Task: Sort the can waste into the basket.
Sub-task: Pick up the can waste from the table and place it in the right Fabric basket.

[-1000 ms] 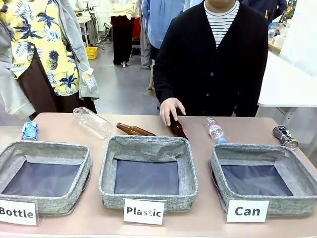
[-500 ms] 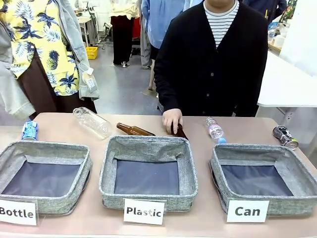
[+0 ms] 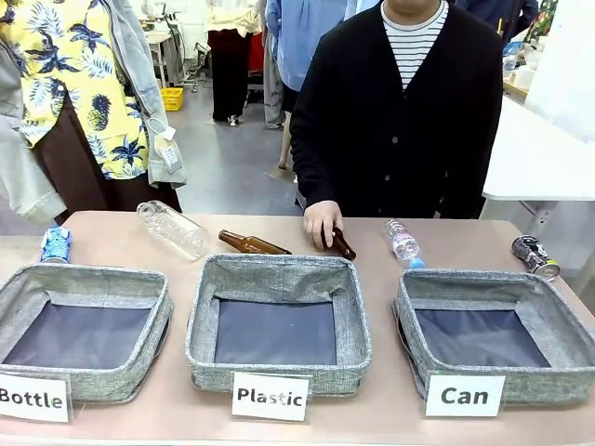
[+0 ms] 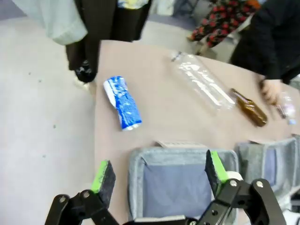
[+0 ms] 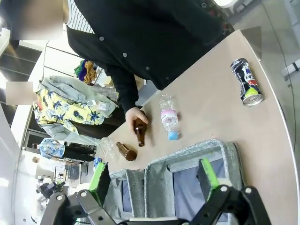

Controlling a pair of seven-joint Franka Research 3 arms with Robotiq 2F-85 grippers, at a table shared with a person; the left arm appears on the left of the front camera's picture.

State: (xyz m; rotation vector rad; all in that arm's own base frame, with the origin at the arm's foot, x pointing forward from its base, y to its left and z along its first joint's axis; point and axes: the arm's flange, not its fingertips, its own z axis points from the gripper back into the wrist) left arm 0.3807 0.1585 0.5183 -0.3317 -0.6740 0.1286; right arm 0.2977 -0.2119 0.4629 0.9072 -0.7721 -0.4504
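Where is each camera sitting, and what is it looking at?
Front view: between the arms, facing across the table at the person; the person's hand rests on a brown bottle.
Left wrist view: above the table's left end, looking down at the blue can; its open jaws frame the Bottle basket.
Right wrist view: above the Can basket, facing the dark can; its open jaws show below.
Shared: the front and right wrist views both show that hand on the bottle.
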